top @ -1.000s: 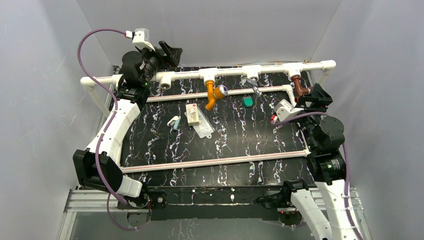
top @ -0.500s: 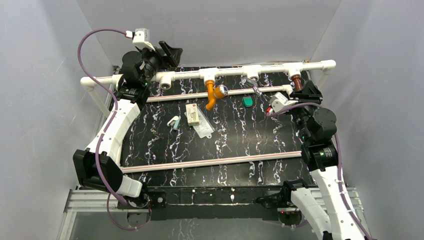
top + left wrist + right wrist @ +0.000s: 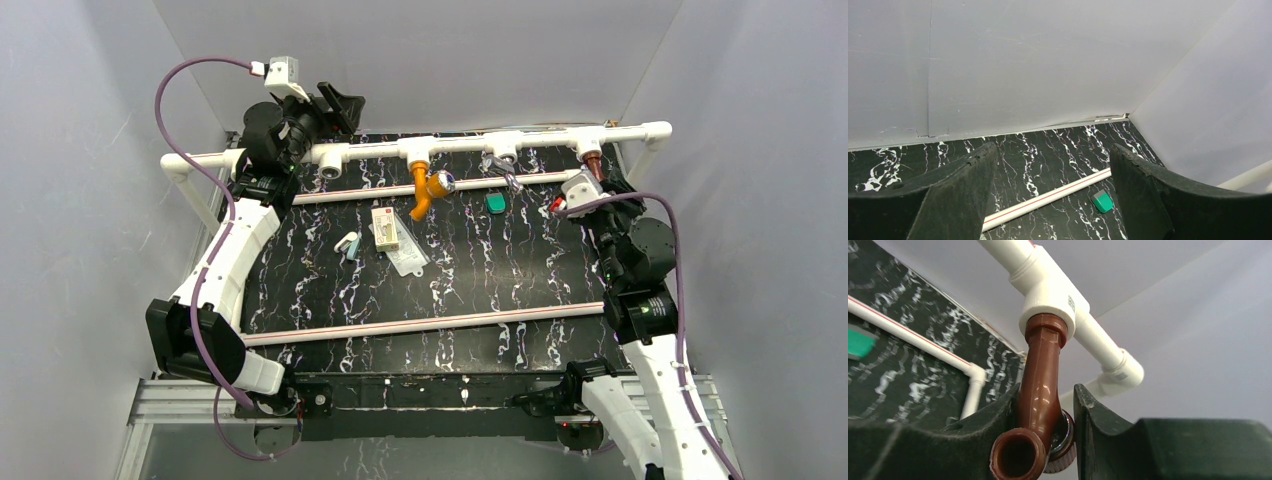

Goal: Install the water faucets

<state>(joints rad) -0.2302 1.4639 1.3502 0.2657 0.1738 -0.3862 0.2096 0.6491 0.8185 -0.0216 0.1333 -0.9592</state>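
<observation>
Your right gripper clamps the dark reddish-brown faucet at the far right corner of the table. One finger presses on each side of the glossy body, and the round knob is tucked against the right finger. The faucet's upper end sits in the downward outlet of a white tee on the rear pipe run, and its open spout points toward the wrist camera.

The step in hand looks like seating or tightening this faucet in its fitting. The next move probably calls for a turn about the outlet's own axis. Keep the grip firm enough that the smooth body does not slip, and keep the faucet in line with the socket.

The orange faucet hangs from a tee further left on the same run, apparently already mounted.

Your left gripper hangs raised at the far left corner with its fingers spread wide and nothing between them. The small green block lies on the table well off to its right.

A small printed mark shows on the tee's collar, and a cream box near the table's middle carries a label. Neither is legible.
</observation>
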